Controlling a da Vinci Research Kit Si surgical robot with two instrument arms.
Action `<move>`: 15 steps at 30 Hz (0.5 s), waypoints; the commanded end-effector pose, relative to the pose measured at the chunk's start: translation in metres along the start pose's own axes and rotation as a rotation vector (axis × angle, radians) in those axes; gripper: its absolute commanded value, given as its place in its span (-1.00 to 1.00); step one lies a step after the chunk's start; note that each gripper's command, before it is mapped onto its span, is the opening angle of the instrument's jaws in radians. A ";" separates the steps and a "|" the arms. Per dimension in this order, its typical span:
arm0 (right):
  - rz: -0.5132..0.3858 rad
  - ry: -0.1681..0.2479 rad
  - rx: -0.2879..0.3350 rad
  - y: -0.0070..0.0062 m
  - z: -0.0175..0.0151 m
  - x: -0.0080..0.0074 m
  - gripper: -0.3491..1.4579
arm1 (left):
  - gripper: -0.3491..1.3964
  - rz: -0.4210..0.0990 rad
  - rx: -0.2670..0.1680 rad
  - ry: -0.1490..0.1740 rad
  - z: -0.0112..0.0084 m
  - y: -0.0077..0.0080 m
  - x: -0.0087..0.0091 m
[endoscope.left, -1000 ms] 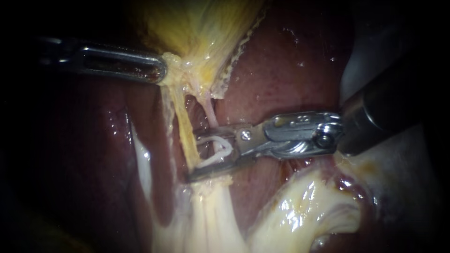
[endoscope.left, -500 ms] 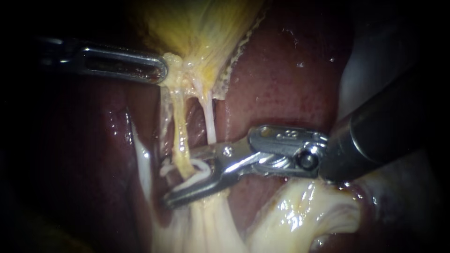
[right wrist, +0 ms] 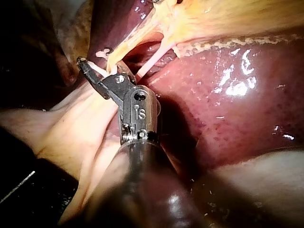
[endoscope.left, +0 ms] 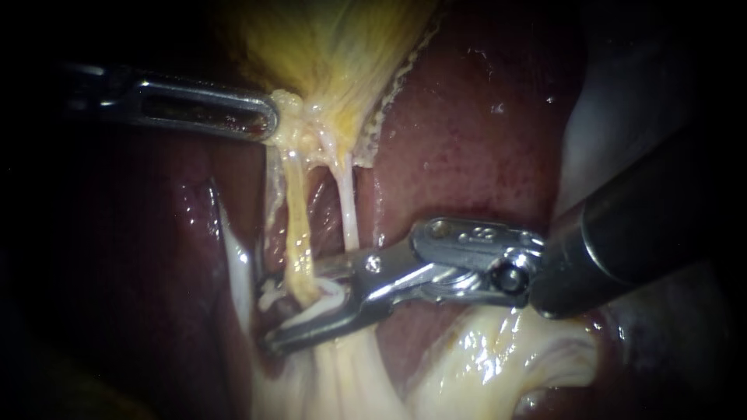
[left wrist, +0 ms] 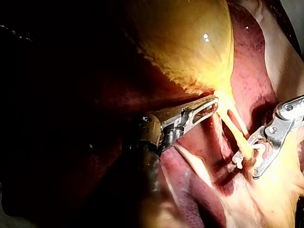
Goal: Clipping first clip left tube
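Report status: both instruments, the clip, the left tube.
Left instrument: jaws shut on gallbladder. Right instrument: jaws hold open clip astride left tube. Right tube close by, seemingly outside clip.

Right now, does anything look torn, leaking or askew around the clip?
Nothing stands out. The clip, held by the right instrument, straddles the left tube; the left instrument holds the gallbladder. No tear or leak shows.

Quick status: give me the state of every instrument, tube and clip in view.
left instrument: jaws shut on the gallbladder at its neck.
right instrument: jaws gripping the clip, not squeezed together.
clip: open, astride the left tube.
left tube: taut, inside the clip, not clamped.
right tube: taut, bare.
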 end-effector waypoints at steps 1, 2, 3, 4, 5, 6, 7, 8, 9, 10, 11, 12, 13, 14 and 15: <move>-0.002 -0.016 -0.011 0.0000 0.0000 -0.0003 -0.66 | -1.00 0.000 0.001 0.000 0.0000 0.0000 0.0000; -0.003 -0.031 -0.030 0.0001 -0.0001 -0.0005 -0.78 | -1.00 0.000 0.001 0.000 0.0000 0.0000 0.0000; -0.004 -0.040 -0.047 0.0001 -0.0001 -0.0006 -0.94 | -1.00 0.000 0.001 0.000 0.0000 0.0000 0.0000; -0.003 -0.042 -0.067 0.0001 -0.0002 -0.0007 -1.00 | -1.00 0.000 0.001 0.000 0.0000 0.0000 0.0000; 0.001 -0.044 -0.084 0.0002 -0.0003 -0.0007 -1.00 | -1.00 0.000 0.001 0.000 0.0000 0.0000 0.0000; 0.004 -0.045 -0.097 0.0003 -0.0005 -0.0007 -1.00 | -1.00 0.000 0.001 0.000 0.0000 0.0000 0.0000; 0.008 -0.046 -0.096 0.0003 -0.0005 -0.0007 -1.00 | -1.00 0.000 0.001 0.000 0.0000 0.0000 0.0000; 0.012 -0.050 -0.086 0.0004 -0.0006 -0.0007 -1.00 | -1.00 0.000 0.001 0.000 0.0000 0.0000 0.0000; 0.014 -0.055 -0.074 0.0005 -0.0006 -0.0008 -1.00 | -1.00 0.000 0.001 0.000 0.0000 0.0000 0.0000; 0.014 -0.056 -0.071 0.0005 -0.0006 -0.0008 -1.00 | -1.00 0.000 0.001 0.000 0.0000 0.0000 0.0000; 0.013 -0.059 -0.067 0.0006 -0.0006 -0.0009 -1.00 | -1.00 0.000 0.001 0.000 0.0000 0.0000 0.0000; 0.012 -0.059 -0.066 0.0006 -0.0006 -0.0009 -1.00 | -1.00 0.000 0.001 0.000 0.0000 0.0000 0.0000; 0.012 -0.059 -0.067 0.0006 -0.0006 -0.0010 -1.00 | -1.00 0.000 0.001 0.000 0.0000 0.0000 0.0000; 0.012 -0.059 -0.067 0.0006 -0.0006 -0.0010 -1.00 | -1.00 0.000 0.001 0.000 0.0000 0.0000 0.0000; 0.012 -0.059 -0.067 0.0006 -0.0007 -0.0010 -1.00 | -1.00 0.000 0.001 0.000 0.0000 0.0000 0.0000</move>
